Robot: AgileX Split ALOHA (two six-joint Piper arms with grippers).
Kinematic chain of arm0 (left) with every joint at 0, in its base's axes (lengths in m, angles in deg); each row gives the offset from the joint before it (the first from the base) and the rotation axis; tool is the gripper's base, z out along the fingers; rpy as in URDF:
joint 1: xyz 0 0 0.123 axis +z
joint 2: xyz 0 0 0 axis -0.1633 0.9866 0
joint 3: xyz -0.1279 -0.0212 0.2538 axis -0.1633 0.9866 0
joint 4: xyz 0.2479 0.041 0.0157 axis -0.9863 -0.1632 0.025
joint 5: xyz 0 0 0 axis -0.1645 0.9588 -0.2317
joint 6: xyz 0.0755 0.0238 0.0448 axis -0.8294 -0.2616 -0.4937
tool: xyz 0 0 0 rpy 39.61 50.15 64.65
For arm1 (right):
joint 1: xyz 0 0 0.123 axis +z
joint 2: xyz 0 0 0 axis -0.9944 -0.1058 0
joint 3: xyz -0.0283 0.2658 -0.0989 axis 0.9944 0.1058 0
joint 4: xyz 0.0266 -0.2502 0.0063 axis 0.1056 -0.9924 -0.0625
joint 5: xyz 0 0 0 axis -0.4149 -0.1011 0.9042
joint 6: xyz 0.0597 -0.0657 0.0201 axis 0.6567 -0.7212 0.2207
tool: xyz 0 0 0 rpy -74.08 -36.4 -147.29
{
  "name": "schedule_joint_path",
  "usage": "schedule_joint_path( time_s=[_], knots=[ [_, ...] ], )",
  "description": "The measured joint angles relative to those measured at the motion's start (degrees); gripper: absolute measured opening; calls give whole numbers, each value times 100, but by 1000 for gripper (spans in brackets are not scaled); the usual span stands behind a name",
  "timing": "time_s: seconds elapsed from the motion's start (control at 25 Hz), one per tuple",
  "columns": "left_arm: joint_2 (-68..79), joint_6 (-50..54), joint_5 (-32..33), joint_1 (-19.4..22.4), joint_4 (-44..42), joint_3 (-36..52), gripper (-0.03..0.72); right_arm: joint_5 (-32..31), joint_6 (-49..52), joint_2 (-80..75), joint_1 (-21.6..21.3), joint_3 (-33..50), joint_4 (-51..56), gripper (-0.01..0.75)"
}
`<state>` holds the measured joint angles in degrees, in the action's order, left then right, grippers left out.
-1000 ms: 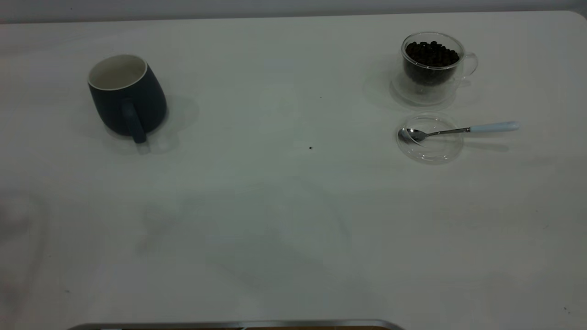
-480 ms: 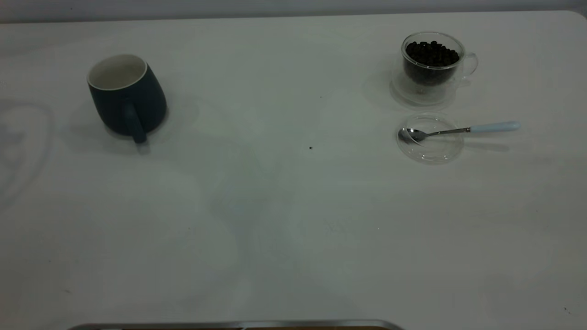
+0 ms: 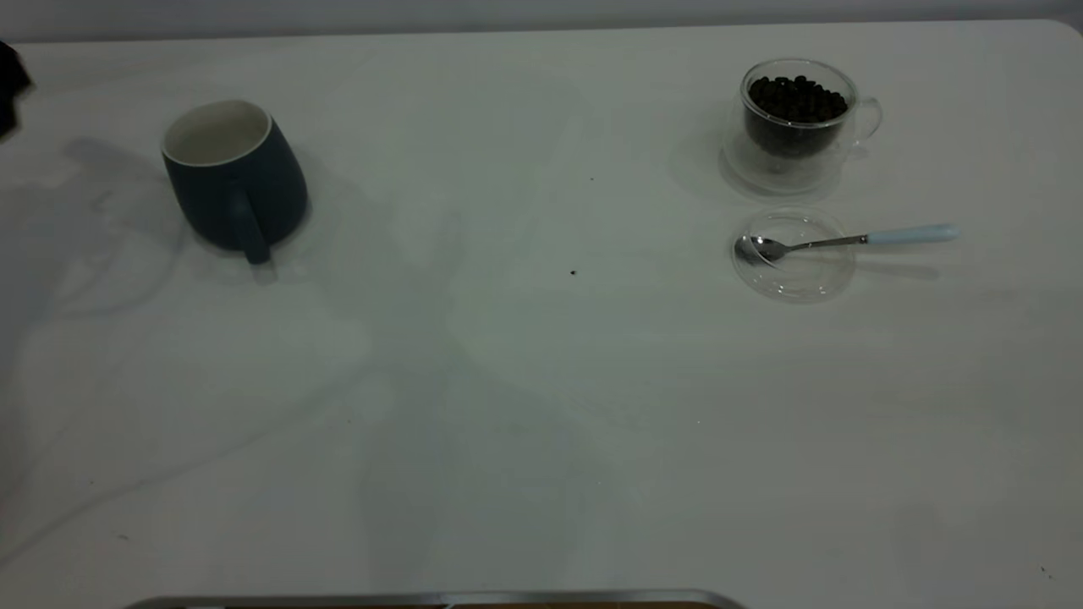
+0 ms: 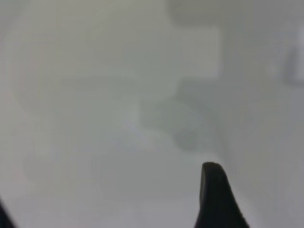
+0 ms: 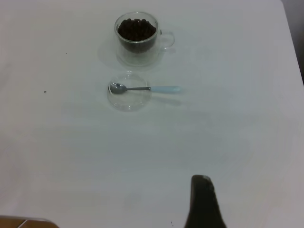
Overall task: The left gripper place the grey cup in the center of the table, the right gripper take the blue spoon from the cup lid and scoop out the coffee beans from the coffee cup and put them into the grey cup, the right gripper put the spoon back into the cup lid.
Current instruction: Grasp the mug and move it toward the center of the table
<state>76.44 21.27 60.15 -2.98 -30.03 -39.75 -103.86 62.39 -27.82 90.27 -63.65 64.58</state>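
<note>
The grey cup [image 3: 234, 174] stands upper left on the surface [image 3: 525, 406]; both hands are open.

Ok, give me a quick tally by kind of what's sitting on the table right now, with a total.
Cups: 2, the grey cup and the coffee cup holding the coffee beans
Lids: 1, the cup lid
Spoons: 1, the blue spoon, its bowl resting in the lid
Total: 4 items, counting the bean heap with its cup
</note>
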Motion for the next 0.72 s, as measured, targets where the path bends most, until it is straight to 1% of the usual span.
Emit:
schedule_joint_path(
  time_s=[0.12,0.44,0.56,0.72],
  knots=[
    [221,-299,-257,-203,-25,0,509,0,0,0,0,0,0,561],
    [713,-2350,-1185,-718,-41,-55,508,0,0,0,0,0,0,561],
    [798,-2734,-1310,-793,-41,-60,508,0,0,0,0,0,0,561],
    [865,-2955,-1378,-847,-41,-60,508,0,0,0,0,0,0,561]
  ],
)
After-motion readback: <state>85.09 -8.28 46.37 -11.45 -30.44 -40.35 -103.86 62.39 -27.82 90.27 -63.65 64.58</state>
